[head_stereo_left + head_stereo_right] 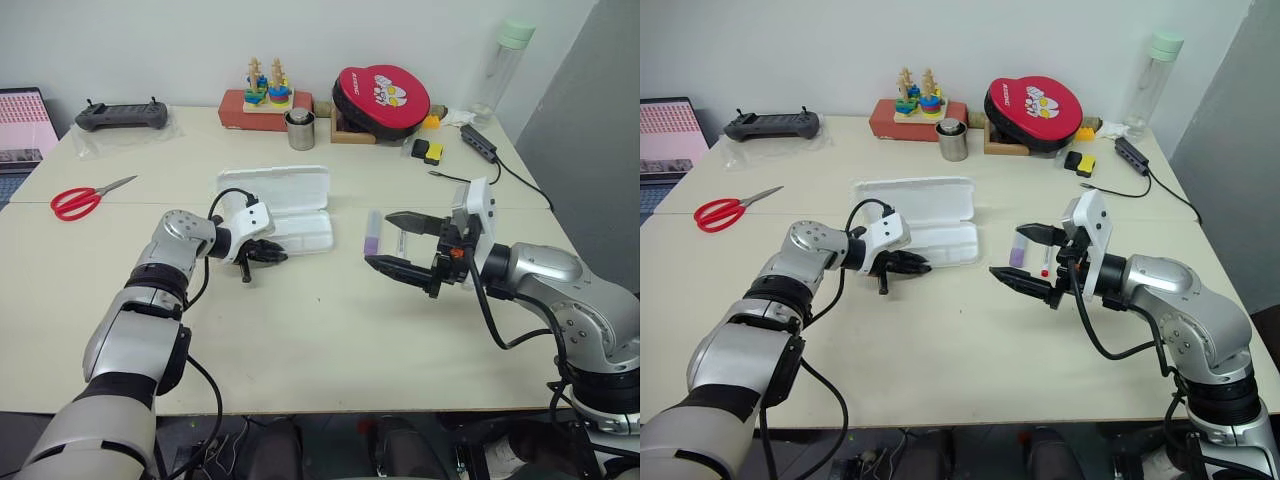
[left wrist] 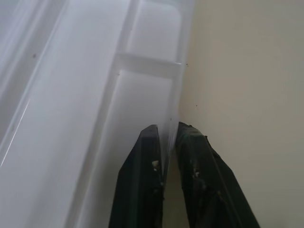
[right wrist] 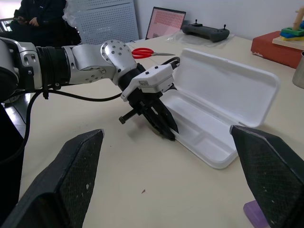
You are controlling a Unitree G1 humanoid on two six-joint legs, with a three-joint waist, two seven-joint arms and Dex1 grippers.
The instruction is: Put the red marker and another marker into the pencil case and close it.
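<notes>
The pencil case (image 1: 275,188) lies open in the middle of the table, its lid tipped back. My left gripper (image 1: 283,257) is shut on the thin front wall of the tray (image 2: 95,118), one finger inside and one outside. In the right wrist view the same grip (image 3: 168,133) shows partway along the case's front edge. The lilac marker (image 1: 1018,250) lies on the table just right of the case. Beside it lies the red marker (image 1: 1044,268), mostly hidden by my right gripper (image 1: 1006,251). That gripper hovers open and level above both markers and holds nothing.
Red scissors (image 1: 80,200) lie far left. Along the back stand a controller (image 1: 122,116), a wooden stacking toy (image 1: 265,95), a metal cup (image 1: 300,130), a red round pad (image 1: 380,98) and a bottle (image 1: 505,65). A cable (image 1: 500,165) runs at the right.
</notes>
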